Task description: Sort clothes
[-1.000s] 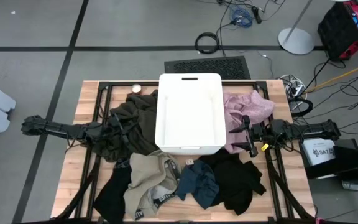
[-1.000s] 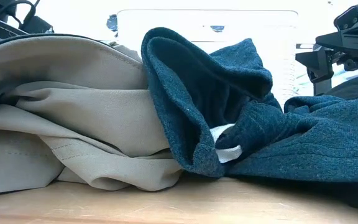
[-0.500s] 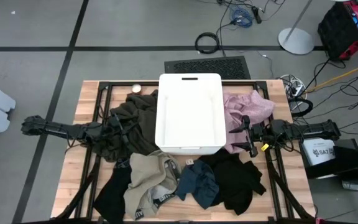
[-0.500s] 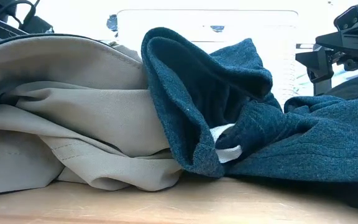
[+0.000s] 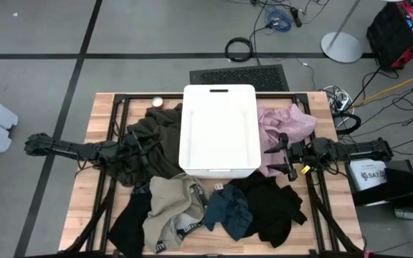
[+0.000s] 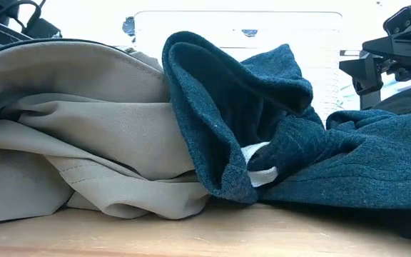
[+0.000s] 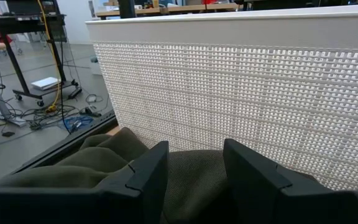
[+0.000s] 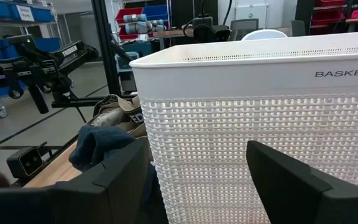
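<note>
The clothes lie in loose heaps around a white bin (image 5: 219, 130) that stands in the middle of the table (image 5: 95, 122). The olive garment (image 5: 153, 143), large and crumpled in deep folds, lies against the bin's left wall. The pink garment (image 5: 287, 125), thin and wrinkled, is bunched against the bin's right wall toward the far edge. Along the near edge lie, from left to right, a black garment (image 5: 129, 226), the beige garment (image 5: 169, 204) with a dark lettered waistband, the navy-teal garment (image 5: 228, 211) and a second black piece (image 5: 274, 204). In the low view the beige cloth (image 6: 77, 135) looks smooth and softly creased, and the navy-teal cloth (image 6: 262, 128) shows a fine knit with a white tag in its fold. The left arm stretches low and level from the table's left side, and the left gripper (image 7: 194, 171) hovers above the olive fabric right by the bin, its two dark fingers spread and holding nothing. The right arm reaches in level from the right side, and the right gripper (image 8: 197, 180) hovers just beside the bin's right wall, at the pink garment's near edge, with its fingers wide apart and empty. The bin is rigid plastic, rectangular with rounded corners, with a woven-mesh pattern on its walls, a smooth rim and the word BASKET on one side. The table is pale wood planks with a black frame.
</note>
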Controlling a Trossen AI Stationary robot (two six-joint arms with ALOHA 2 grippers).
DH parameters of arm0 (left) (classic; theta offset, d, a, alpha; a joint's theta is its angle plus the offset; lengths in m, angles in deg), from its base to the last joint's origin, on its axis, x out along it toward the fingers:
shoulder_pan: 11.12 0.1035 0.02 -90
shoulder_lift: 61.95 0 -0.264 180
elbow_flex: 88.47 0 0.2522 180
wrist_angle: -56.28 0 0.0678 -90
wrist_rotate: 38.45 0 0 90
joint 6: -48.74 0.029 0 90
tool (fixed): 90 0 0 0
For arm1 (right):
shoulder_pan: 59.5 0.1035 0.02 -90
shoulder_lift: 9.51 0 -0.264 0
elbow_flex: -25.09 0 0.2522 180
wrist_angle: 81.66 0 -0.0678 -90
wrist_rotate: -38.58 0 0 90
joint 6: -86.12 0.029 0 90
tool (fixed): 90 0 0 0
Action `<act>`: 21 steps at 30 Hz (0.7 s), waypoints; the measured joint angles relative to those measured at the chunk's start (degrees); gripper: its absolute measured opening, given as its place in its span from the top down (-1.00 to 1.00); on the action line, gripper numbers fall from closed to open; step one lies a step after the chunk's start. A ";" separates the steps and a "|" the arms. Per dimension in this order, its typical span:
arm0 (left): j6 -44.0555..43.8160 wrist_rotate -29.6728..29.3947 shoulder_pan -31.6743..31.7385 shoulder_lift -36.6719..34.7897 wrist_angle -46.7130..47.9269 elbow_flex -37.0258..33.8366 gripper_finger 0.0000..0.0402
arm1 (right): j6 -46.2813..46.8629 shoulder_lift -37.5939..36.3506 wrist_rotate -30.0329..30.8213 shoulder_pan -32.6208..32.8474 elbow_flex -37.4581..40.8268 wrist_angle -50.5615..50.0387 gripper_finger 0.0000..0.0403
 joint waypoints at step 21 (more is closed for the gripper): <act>0.00 0.00 0.01 0.00 0.00 0.00 0.18 | 0.01 0.01 0.01 -0.01 0.01 -0.01 -0.29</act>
